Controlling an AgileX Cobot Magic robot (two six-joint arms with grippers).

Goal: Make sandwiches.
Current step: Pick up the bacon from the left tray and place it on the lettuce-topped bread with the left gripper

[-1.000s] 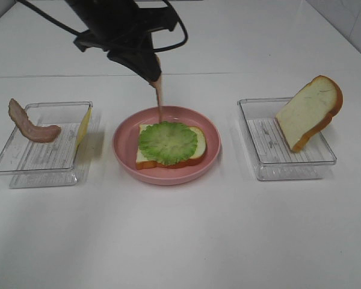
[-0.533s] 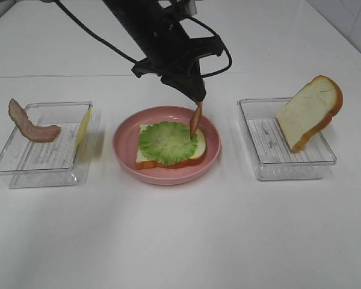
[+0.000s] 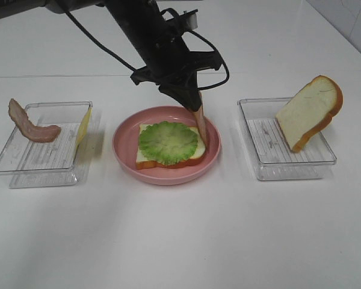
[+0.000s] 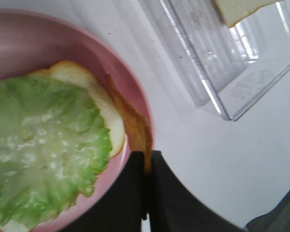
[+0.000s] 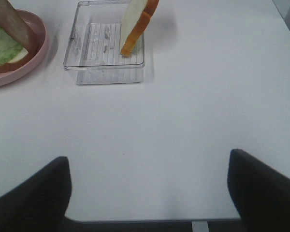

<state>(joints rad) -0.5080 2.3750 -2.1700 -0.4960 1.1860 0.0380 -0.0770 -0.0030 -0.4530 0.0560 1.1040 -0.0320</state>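
Observation:
A pink plate [image 3: 123, 158] holds a cream bread slice [image 3: 200, 143] topped with ruffled green lettuce [image 3: 167, 142]. My left gripper [image 3: 192, 99] is shut on a reddish-brown bacon strip [image 3: 201, 123] that hangs down to the right edge of the bread. The left wrist view shows the closed fingertips [image 4: 135, 166] pinching the strip [image 4: 133, 121] beside the lettuce [image 4: 43, 145]. A second bacon strip [image 3: 30, 125] and a yellow cheese square [image 3: 83, 126] lie in the left tray [image 3: 42, 162]. The second bread slice [image 3: 308, 111] leans in the right tray [image 3: 289, 162]. My right gripper [image 5: 147, 193] is open and empty over bare table.
The two clear plastic trays flank the plate on a white table. The left arm and its cable [image 3: 150, 36] reach over the back of the plate. The right wrist view shows the right tray [image 5: 106, 67] and the leaning bread [image 5: 135, 24] far ahead.
My left gripper has moved right across the plate and lowered, carrying the bacon strip from behind the lettuce to the bread's right edge.

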